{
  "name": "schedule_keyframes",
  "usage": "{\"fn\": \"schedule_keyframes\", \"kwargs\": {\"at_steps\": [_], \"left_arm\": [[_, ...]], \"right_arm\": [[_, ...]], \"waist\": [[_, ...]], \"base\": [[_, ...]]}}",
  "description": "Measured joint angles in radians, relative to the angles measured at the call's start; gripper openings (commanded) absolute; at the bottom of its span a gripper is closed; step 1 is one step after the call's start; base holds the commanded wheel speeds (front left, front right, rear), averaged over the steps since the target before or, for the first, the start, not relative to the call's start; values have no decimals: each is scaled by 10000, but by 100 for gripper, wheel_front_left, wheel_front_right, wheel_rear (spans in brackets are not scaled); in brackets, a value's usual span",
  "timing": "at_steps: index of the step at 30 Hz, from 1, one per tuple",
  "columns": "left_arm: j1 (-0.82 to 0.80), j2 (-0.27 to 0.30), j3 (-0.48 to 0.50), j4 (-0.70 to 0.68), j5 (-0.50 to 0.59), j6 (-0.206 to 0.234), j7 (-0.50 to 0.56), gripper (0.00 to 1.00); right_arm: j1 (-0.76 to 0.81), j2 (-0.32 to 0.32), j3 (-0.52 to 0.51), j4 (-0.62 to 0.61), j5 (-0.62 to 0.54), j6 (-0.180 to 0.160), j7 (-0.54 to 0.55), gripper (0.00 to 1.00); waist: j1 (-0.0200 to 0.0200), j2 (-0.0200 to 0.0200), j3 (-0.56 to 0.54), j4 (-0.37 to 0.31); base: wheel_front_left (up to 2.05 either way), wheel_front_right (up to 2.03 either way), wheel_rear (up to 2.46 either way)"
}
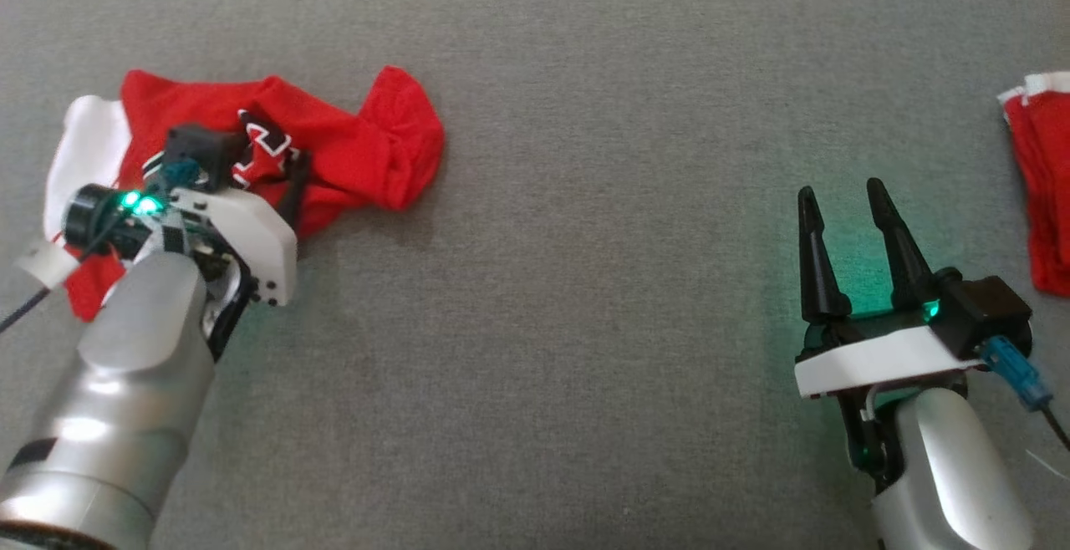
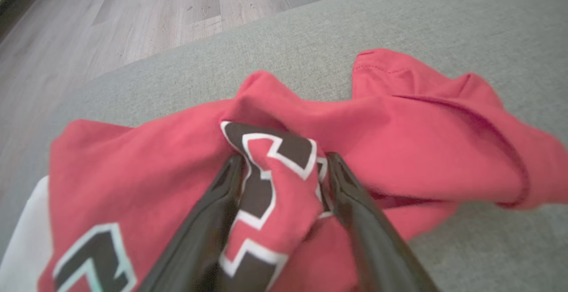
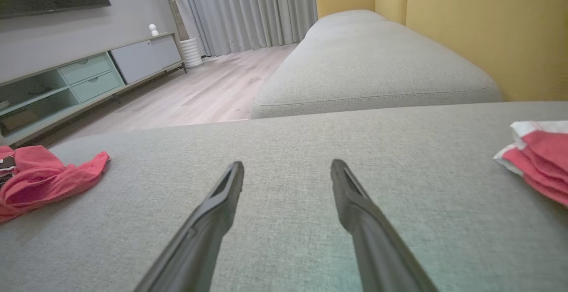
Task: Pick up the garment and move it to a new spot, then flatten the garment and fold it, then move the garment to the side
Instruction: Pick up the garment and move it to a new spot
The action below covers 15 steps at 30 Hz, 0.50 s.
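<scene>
The garment is red with a white sleeve and black-and-white lettering, and it lies crumpled at the left of the grey cushion. My left gripper points down into it. In the left wrist view its fingers stand wide apart, open, with a raised fold of the lettered cloth of the garment between them. My right gripper hovers open over bare cushion at the right, nothing between its fingers. From the right wrist view the garment lies far to the left.
A second red and white cloth lies at the cushion's right edge, folded. The grey cushion stretches wide between the two. A yellow backrest rises beyond, and wooden floor and a low cabinet lie past the edge.
</scene>
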Motion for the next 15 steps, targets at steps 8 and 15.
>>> {"fn": "schedule_keyframes", "kwargs": {"at_steps": [8,15], "left_arm": [[-224,-21,-610,355,-44,0,-1498,0],[-316,-58,-930,-717,25,0,-2750,0]], "right_arm": [[4,0,-13,69,0,0,0,100],[65,0,-4,205,36,0,0,100]], "waist": [[-1,0,-195,-227],[-2,0,-871,-241]], "base": [[0,0,0],[0,0,0]]}}
